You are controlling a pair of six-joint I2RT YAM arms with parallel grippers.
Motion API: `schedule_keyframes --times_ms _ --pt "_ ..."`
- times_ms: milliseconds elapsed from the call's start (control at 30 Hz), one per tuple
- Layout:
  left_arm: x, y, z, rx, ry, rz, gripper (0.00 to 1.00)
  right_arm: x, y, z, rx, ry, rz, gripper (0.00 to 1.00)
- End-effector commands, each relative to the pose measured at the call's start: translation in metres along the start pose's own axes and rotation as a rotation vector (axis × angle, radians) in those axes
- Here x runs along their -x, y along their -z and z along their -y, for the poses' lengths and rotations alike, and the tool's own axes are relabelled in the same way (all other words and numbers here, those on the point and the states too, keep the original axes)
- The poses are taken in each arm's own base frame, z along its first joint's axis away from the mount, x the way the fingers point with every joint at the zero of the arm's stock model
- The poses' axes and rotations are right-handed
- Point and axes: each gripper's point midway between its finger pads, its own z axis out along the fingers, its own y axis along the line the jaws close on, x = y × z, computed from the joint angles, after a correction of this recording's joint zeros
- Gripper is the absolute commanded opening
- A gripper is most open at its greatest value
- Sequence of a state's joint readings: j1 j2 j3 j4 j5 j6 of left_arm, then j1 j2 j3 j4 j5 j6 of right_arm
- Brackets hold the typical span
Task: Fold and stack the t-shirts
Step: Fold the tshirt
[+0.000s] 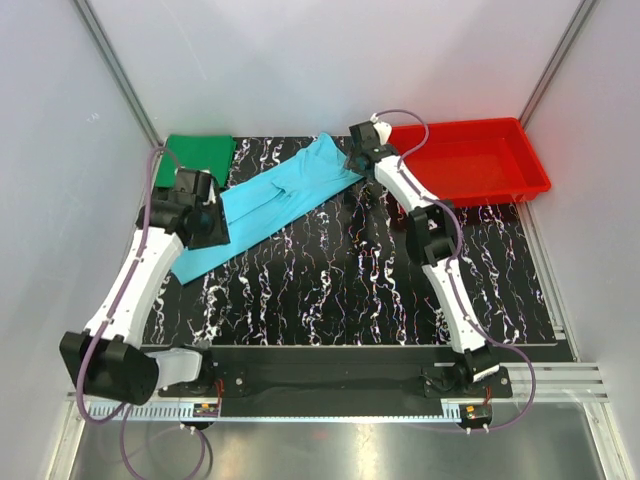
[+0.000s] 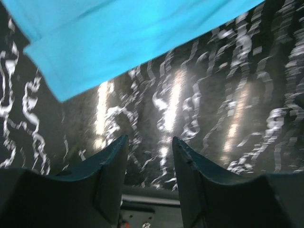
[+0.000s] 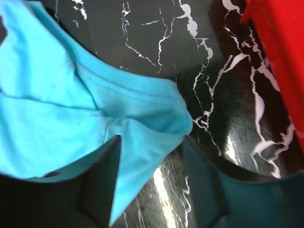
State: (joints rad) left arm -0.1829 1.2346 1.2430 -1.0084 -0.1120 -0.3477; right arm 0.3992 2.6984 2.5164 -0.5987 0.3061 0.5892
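- Top external view: the light blue t-shirt (image 1: 270, 200) lies stretched out in a long diagonal strip on the tabletop (image 1: 350, 290), running from the left arm's side up toward the far middle. It's rumpled, not folded flat.
- The dark green t-shirt (image 1: 195, 155) sits folded in the far left corner, just beside the blue one's upper edge.
- The right pincer (image 3: 151, 142) is at the far end of the blue shirt. Its wrist view shows the fingers spread well apart, with a hemmed corner of the cloth poking into the gap – lying there, not clamped as far as I can see.
- The left pincer (image 2: 150, 140) hangs over the near left end of the shirt, also spread open with nothing between the fingers. Its wrist view shows only bare marbled tabletop in the gap, with the blue cloth further out – a bit blurry though.
- The red tray (image 1: 530, 165) is in the far right corner, just beside the right arm's wrist.
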Motion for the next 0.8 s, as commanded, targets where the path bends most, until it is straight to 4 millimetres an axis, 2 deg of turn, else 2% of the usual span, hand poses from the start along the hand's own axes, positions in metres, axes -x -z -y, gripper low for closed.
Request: schedule_keyframes --times_ms 0,33,67,100,133,167,200,233,267,333,367,400,467,500,633,767 --pt "-0.042 -0.028 -0.031 0.168 -0.027 -0.180 0.48 0.043 0.065 -0.031 0.126 0.016 0.005 0.65" --pt "-0.046 -0.040 -0.040 0.233 -0.039 -0.213 0.48 0.045 0.078 -0.029 0.120 0.013 -0.008 0.69" --pt "-0.052 -0.047 -0.044 0.253 -0.057 -0.236 0.48 0.061 0.110 -0.030 0.136 0.001 -0.001 0.74" --pt "-0.048 -0.057 -0.042 0.255 -0.067 -0.223 0.48 0.046 0.114 -0.022 0.124 0.009 -0.050 0.75" --pt "-0.049 -0.069 -0.047 0.293 -0.084 -0.244 0.47 0.043 0.128 -0.022 0.147 0.009 -0.078 0.78" --pt "-0.046 -0.076 -0.045 0.288 -0.104 -0.249 0.46 0.059 0.161 -0.027 0.193 -0.001 -0.055 0.79" --pt "-0.045 -0.082 -0.043 0.287 -0.114 -0.269 0.44 0.036 0.163 -0.018 0.192 0.009 -0.124 0.79" --pt "-0.040 -0.091 -0.036 0.292 -0.140 -0.290 0.44 0.044 0.190 -0.020 0.229 0.005 -0.117 0.79" --pt "-0.040 -0.096 -0.033 0.291 -0.179 -0.299 0.45 0.026 0.194 -0.009 0.213 0.014 -0.172 0.79" --pt "-0.037 -0.113 -0.031 0.321 -0.226 -0.289 0.46 0.018 0.214 -0.006 0.238 0.017 -0.197 0.79" --pt "-0.034 -0.121 -0.024 0.303 -0.266 -0.267 0.46 0.014 0.229 0.001 0.245 0.017 -0.191 0.79" --pt "-0.035 -0.127 -0.021 0.299 -0.291 -0.263 0.46 0.008 0.240 -0.002 0.288 0.006 -0.214 0.79" --pt "-0.044 -0.138 -0.016 0.297 -0.350 -0.277 0.47 0.002 0.261 0.005 0.322 -0.006 -0.208 0.79" --pt "-0.044 -0.146 -0.015 0.308 -0.372 -0.269 0.47 -0.001 0.267 0.006 0.330 -0.012 -0.210 0.79" --pt "-0.048 -0.157 -0.015 0.364 -0.470 -0.254 0.50 -0.004 0.290 0.018 0.356 0.005 -0.184 0.80" --pt "-0.045 -0.167 -0.006 0.334 -0.504 -0.215 0.51 -0.014 0.297 0.030 0.346 0.031 -0.189 0.80"
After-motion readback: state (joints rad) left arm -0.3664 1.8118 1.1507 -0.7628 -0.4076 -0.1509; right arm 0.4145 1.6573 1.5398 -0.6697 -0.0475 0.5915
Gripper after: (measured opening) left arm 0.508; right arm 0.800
